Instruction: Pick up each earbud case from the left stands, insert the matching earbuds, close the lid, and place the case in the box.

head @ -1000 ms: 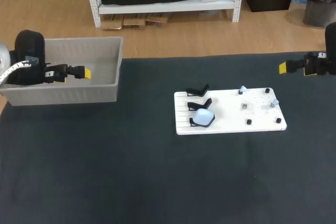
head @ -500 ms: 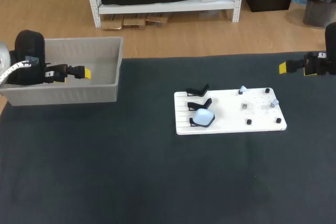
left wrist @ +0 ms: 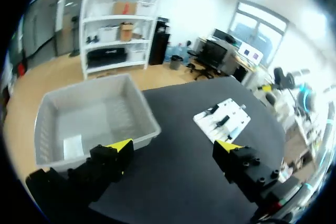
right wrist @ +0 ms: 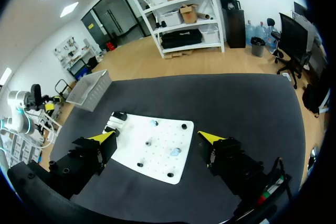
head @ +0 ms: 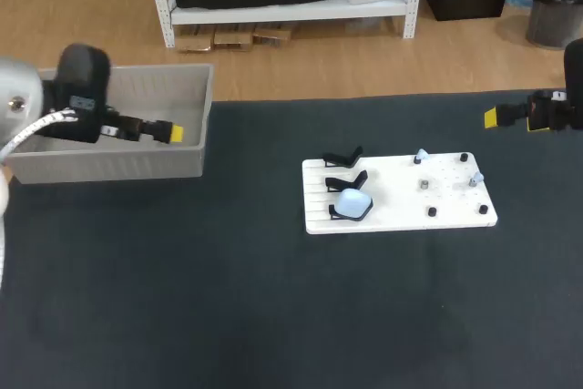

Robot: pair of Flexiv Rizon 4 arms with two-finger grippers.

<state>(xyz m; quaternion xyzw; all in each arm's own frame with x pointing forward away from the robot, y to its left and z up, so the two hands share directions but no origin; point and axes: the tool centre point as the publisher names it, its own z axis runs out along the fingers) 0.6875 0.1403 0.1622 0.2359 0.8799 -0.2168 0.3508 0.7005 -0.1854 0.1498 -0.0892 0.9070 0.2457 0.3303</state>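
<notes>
- the pale blue rounded plastic earbud case (head: 353,203) sits on a black stand (head: 335,213) at 8 o'clock of the white board (head: 401,198).
- it's probably light, smooth and slippery, so pinch its flat sides.
- your left gripper (left wrist: 173,148) and right gripper (right wrist: 157,139) are both spread and empty.

The right gripper (right wrist: 157,137) hangs open near the white board (right wrist: 155,161).

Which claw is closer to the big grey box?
Left. The left claw is right by the right end of the grey box. The right claw is far away across the table, past the white board.
</notes>
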